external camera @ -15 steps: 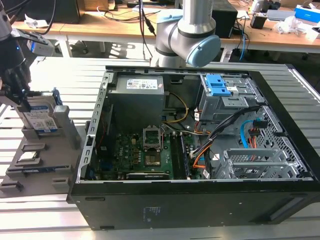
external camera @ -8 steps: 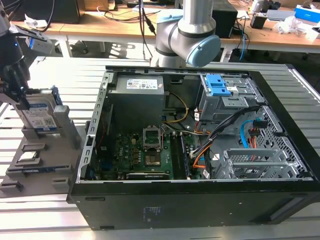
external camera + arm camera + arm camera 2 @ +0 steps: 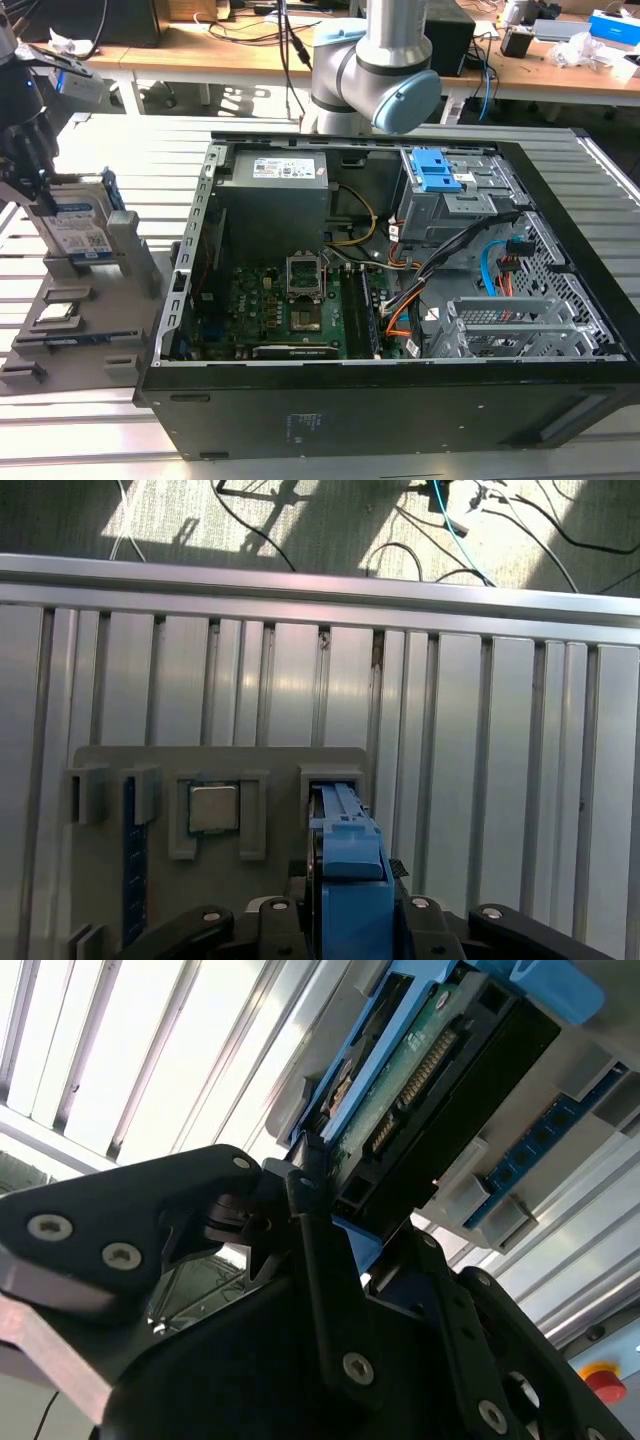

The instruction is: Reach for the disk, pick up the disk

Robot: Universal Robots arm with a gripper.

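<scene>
The disk (image 3: 80,225) stands upright on its edge in a slot of the grey rack (image 3: 135,262) on the slatted desk (image 3: 60,420), beside the open computer case (image 3: 400,400). I'd worry about a crooked pull: if the hold sits off-centre on the smooth blue side rail, the disk could tilt, bind in its slot and drag the rack, or slip free. The tool (image 3: 345,1215) straddles the disk's upper end, and it is clamped.

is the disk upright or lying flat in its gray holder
Upright: in the exterior view the disk stands on edge, label face vertical, in the gray holder.
</scene>
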